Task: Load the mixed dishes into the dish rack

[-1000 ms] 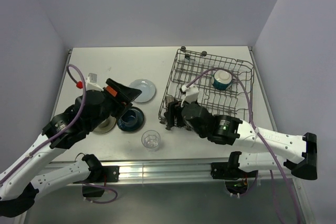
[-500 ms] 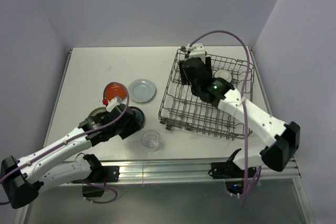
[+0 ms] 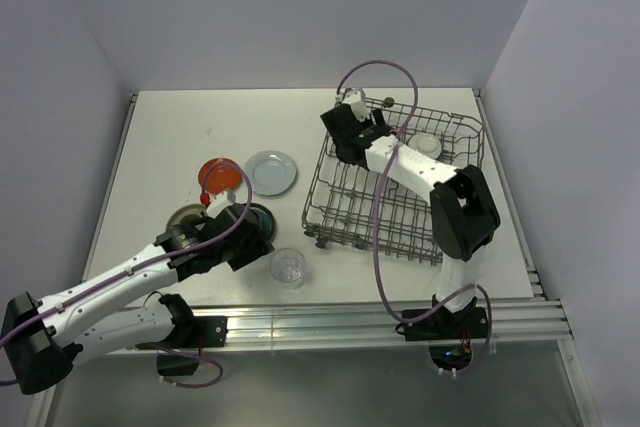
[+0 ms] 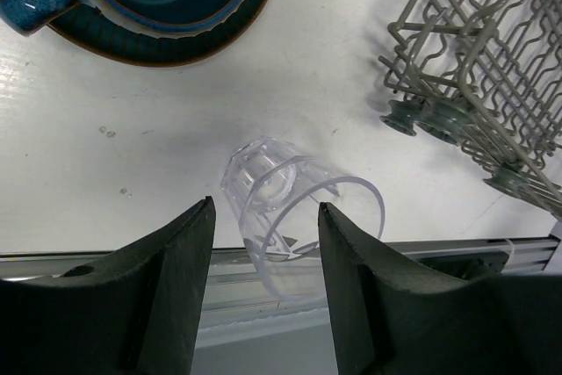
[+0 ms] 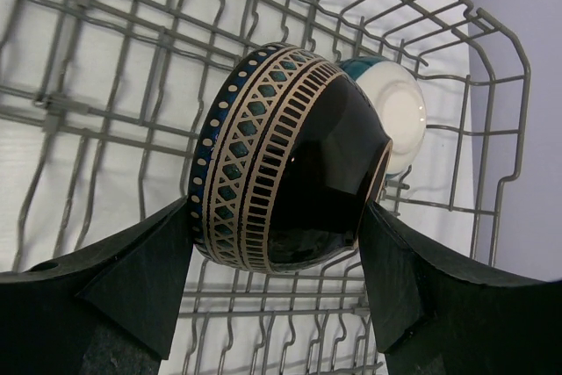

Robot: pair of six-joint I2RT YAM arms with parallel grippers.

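A clear glass cup stands near the table's front edge. My left gripper is open, its fingertips on either side of the cup's near rim without gripping it. A dark teal plate with a teal cup on it lies just behind. My right gripper is shut on a black bowl with a tan pattern, held on its side over the far left part of the dish rack. A cream/teal bowl sits upside down in the rack.
A red-orange plate and a pale blue plate lie left of the rack. A grey-beige plate shows beside the left arm. The rack's near corner feet stand right of the cup. Walls close the table on three sides.
The left arm has come down from over the plates to the glass cup and its jaws have narrowed. The right arm has swung from the rack's near left corner to its far left.
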